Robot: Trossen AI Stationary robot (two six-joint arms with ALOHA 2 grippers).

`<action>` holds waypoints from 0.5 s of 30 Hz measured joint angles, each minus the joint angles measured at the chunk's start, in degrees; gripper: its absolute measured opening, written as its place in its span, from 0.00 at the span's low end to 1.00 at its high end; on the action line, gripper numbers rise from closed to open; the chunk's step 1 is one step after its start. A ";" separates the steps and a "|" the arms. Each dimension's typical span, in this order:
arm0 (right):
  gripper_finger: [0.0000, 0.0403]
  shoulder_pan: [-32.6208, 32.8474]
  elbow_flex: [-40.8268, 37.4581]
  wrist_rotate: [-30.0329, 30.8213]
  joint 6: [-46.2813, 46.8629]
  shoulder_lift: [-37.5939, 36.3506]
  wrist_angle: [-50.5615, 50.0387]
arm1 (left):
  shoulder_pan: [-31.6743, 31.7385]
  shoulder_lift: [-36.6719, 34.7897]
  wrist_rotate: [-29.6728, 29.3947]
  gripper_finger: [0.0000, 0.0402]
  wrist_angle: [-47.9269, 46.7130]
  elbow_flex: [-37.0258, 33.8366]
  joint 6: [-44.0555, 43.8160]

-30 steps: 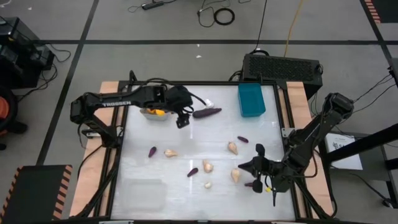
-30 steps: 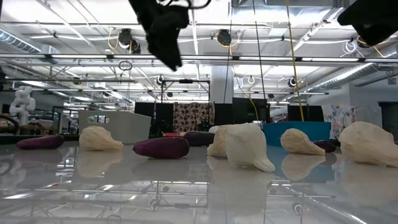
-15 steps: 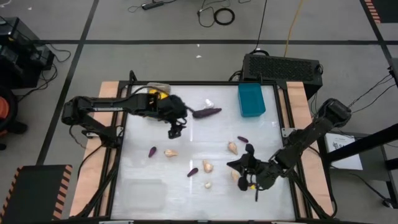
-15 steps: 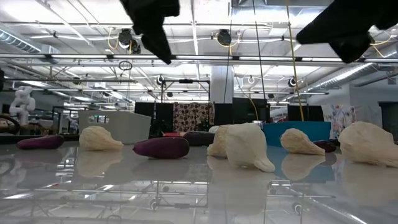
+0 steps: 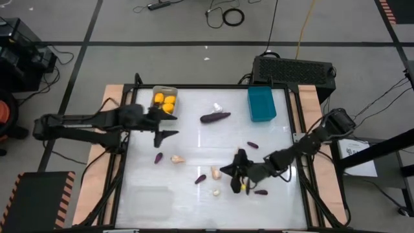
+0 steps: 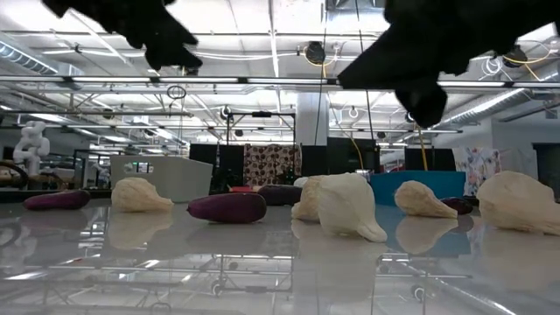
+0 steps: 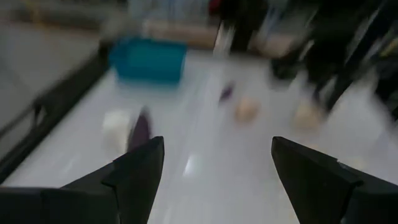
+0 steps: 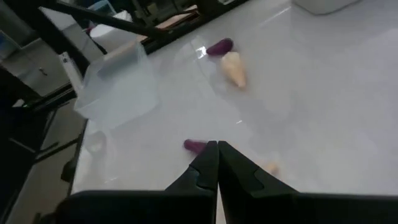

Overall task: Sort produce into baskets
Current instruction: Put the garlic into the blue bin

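My left gripper (image 5: pixel 163 134) is open and empty above the table, to the near side of the grey basket (image 5: pixel 164 111), which holds several orange fruits (image 5: pixel 164 101). My right gripper (image 5: pixel 226 171) is shut and empty above the table's middle, beside a garlic bulb (image 5: pixel 215 172). A large eggplant (image 5: pixel 215 117) and a pale piece (image 5: pixel 218 107) lie near the teal basket (image 5: pixel 261 103). Small eggplants (image 5: pixel 158 157) (image 5: pixel 200 178) (image 5: pixel 253 145) and garlic bulbs (image 5: pixel 177 158) (image 5: pixel 216 192) lie scattered on the table. The clear basket (image 5: pixel 150 199) stands at the near left and also shows in the right wrist view (image 8: pixel 118 84).
A black box (image 5: pixel 292 70) stands beyond the far edge, behind the teal basket. Another small eggplant (image 5: pixel 261 191) lies near my right arm. In the low view the grippers (image 6: pixel 162 35) (image 6: pixel 420 83) hang above the produce. The table's near right corner has free room.
My left gripper has drawn back from over the grey basket toward the table's left edge and a little nearer, uncovering the orange fruits. My right gripper has gone toward the table's left, from the right side to the middle.
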 joint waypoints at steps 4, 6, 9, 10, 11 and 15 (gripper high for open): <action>0.00 -4.07 4.36 -3.56 -0.33 0.38 -6.96 | -1.50 -6.27 4.22 0.76 18.52 -10.01 -2.84; 0.00 -6.00 8.15 -5.63 -0.61 0.38 -14.13 | -2.59 -7.89 4.90 0.76 24.86 -14.11 -3.23; 0.00 -8.57 14.61 -7.23 -0.96 0.38 -28.84 | -4.01 -8.27 4.95 0.76 33.14 -18.53 -3.26; 0.00 -9.35 16.64 -7.46 -0.58 0.38 -34.01 | -4.43 -8.28 4.97 0.76 34.85 -19.68 -3.30; 0.00 -10.03 18.39 -7.47 0.14 0.42 -38.57 | -5.01 -7.94 4.96 0.76 36.72 -20.50 -3.33; 0.02 -11.73 23.70 -7.83 3.46 0.96 -50.74 | -6.85 -7.56 4.97 0.76 37.00 -22.25 -3.26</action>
